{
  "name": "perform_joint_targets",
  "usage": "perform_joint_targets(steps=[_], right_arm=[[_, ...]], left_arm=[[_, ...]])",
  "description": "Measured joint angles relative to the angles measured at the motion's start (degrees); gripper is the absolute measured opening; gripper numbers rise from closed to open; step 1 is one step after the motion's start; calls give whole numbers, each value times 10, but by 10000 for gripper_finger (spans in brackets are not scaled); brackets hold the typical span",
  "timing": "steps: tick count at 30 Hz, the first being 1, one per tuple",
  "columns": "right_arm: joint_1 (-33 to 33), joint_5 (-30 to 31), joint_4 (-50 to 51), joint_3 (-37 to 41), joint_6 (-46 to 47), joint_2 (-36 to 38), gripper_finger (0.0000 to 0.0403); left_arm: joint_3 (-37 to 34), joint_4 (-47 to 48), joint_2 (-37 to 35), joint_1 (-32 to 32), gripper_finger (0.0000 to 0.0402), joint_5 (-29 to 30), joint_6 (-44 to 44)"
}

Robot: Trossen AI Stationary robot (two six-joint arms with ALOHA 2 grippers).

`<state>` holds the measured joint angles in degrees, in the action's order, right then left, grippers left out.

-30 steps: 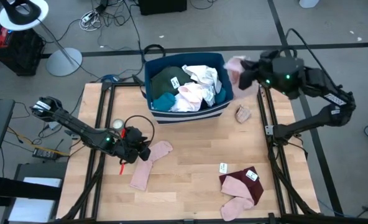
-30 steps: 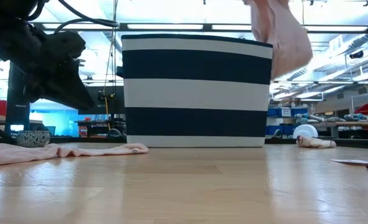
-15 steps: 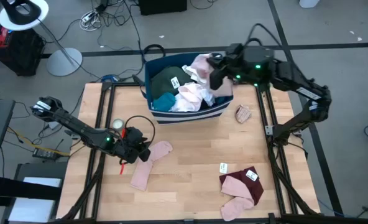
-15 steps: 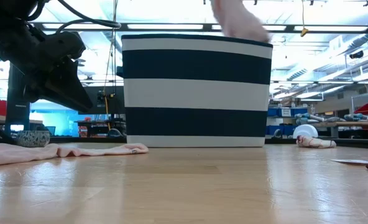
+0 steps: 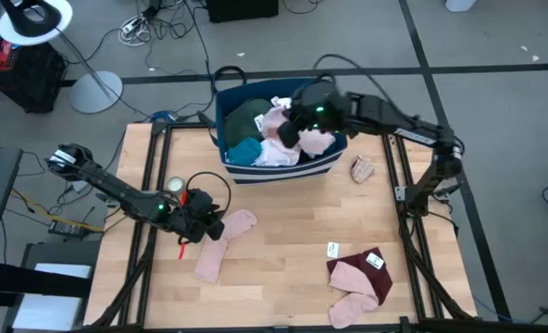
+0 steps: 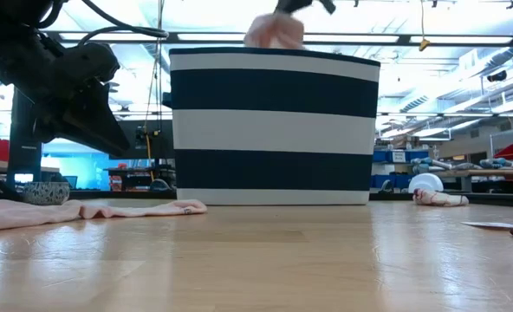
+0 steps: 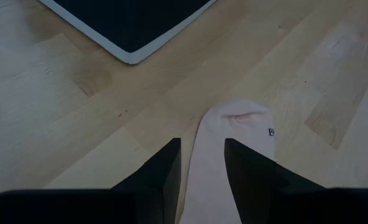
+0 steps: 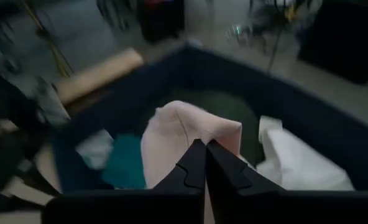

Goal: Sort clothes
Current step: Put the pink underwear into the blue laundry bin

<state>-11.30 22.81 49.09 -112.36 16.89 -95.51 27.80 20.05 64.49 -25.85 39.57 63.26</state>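
**Right arm now over bin**

Moved since earlier: right gripper (image 5: pixel 297 129), from beyond the bin (image 5: pixel 322 166), clenched on pink garment (image 8: pixel 184 134) (hanging below jaws). Left gripper (image 7: pixel 201 165) released, pink sock (image 7: pixel 234 134) on the table below its fingers.

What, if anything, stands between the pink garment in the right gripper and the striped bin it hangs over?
Nothing visible does. The right gripper is shut on the pink garment, which hangs above the open top of the striped bin. Below it lie only clothes already in the bin: a dark green top and white pieces.
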Motion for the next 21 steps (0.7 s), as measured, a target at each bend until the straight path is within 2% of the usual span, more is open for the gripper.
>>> perform_joint_targets(steps=[3, 6, 10, 14, 21], right_arm=[[-6, 0, 24, 0, 5, -35, 11], [-16, -9, 45, 0, 53, -71, 20], [-42, -77, 80, 0, 75, -119, 40], [-65, -143, 107, 0, 76, -168, 74], [-87, -199, 106, 0, 75, -222, 149]], left_arm=[[0, 0, 0, 0, 128, 0, 0], [0, -1, 0, 0, 128, 0, 0], [0, -6, 0, 0, 128, 0, 0], [0, -6, 0, 0, 128, 0, 0], [0, -20, 0, 0, 128, -1, -16]])
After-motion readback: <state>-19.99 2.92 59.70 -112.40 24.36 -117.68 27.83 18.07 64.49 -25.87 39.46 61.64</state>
